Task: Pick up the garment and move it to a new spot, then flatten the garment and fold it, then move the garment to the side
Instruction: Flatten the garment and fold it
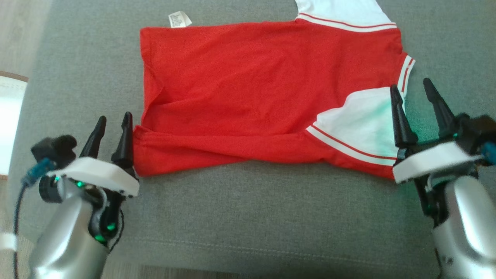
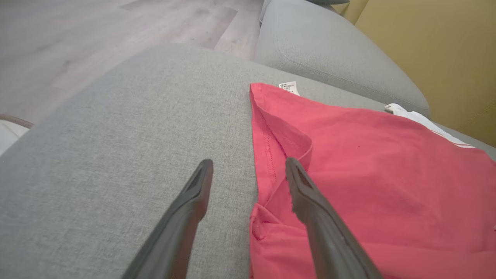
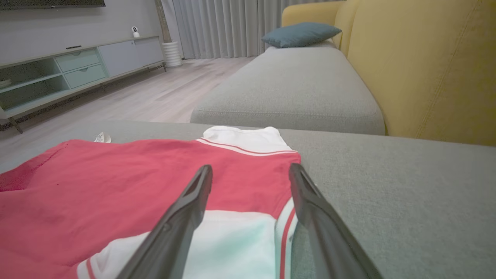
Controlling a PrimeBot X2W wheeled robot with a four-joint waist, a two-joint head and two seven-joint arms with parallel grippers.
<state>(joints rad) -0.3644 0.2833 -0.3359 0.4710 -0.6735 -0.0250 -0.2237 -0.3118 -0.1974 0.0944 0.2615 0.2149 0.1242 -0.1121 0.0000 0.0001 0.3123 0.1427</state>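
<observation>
A red shirt (image 1: 248,89) with white sleeves was laid out mostly flat on the grey seat cushion (image 1: 248,217) of a sofa. Its body was spread across the middle of the cushion. In the head view a small white label (image 1: 179,19) stuck out at its far left corner. One white sleeve (image 1: 360,124), trimmed with red stripes, was turned in over the red cloth at the near right corner. The other sleeve (image 1: 341,11) was seen at the far edge. A long fold was seen along the near edge of the shirt, and a few soft creases ran across the left half.

The left claw (image 1: 115,116) was held open at the near left corner of the shirt, with nothing gripped. In the left wrist view one finger (image 2: 193,201) was seen above the bare cushion and the other above the red cloth, so the side hem lay between them. The right claw (image 1: 410,84) was likewise spread open and empty at the near right corner. In the right wrist view one finger (image 3: 182,217) was seen above the white sleeve, and the other was seen at the striped collar, beside the bare cushion.

A second grey seat, a yellow backrest (image 3: 426,69) and a blue pillow (image 3: 300,34) were seen beyond the shirt in the right wrist view. A wooden floor (image 2: 77,38) was seen past the cushion's edge.
</observation>
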